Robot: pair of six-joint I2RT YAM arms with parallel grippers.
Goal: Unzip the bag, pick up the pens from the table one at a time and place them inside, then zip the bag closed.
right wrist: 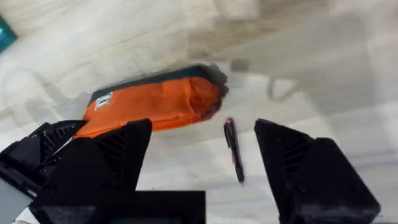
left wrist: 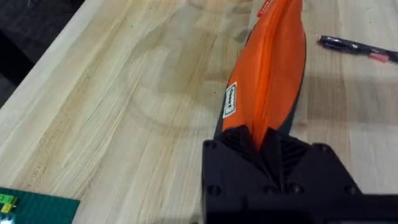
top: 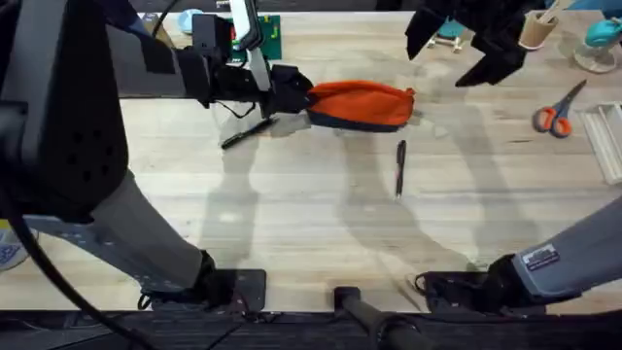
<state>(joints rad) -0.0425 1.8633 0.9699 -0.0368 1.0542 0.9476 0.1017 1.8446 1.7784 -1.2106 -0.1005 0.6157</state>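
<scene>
The orange bag [top: 364,102] lies on the table [top: 311,224] with its navy strip toward the front. My left gripper [top: 296,97] is shut on the bag's left end; in the left wrist view the fingers [left wrist: 239,140] pinch the orange fabric [left wrist: 273,68]. One black pen [top: 399,167] lies in front of the bag's right half, also seen as pen [left wrist: 354,46] and pen [right wrist: 234,149]. A second pen [top: 246,133] lies slanted just below the left gripper. My right gripper [top: 437,63] hangs open above the table, right of the bag [right wrist: 155,102].
Orange-handled scissors [top: 556,115] lie at the right, next to a clear box [top: 607,141] at the edge. A cup [top: 535,29] and other small items stand along the back right. A green plate [top: 268,34] sits behind the left gripper.
</scene>
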